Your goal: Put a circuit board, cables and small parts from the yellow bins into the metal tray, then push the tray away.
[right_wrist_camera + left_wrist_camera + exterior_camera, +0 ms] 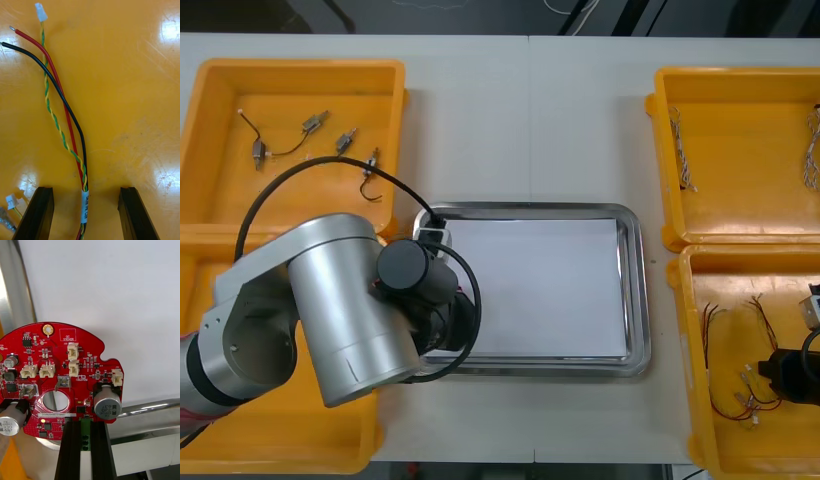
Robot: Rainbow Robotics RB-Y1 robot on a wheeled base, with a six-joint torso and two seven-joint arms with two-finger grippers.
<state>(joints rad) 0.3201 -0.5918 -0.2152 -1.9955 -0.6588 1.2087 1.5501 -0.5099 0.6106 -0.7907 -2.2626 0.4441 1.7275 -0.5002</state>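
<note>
My left gripper (85,422) is shut on the edge of a round red circuit board (86,352), at its green terminal block. The board hangs over the white inside of the metal tray (150,408), just past its shiny rim. In the front view my left arm (330,320) covers the tray's (635,290) near left corner. My right gripper (85,191) is open, low over the floor of the near right bin (700,420). A bundle of red, black and twisted yellow-green cables (67,112) lies between its fingers.
The far left bin (290,80) holds several small metal parts (315,122) with black leads. Twisted cables (683,150) lie in the far right bin (740,120). Loose white connectors (12,201) rest beside one right finger. The near left bin (280,450) is under my left arm.
</note>
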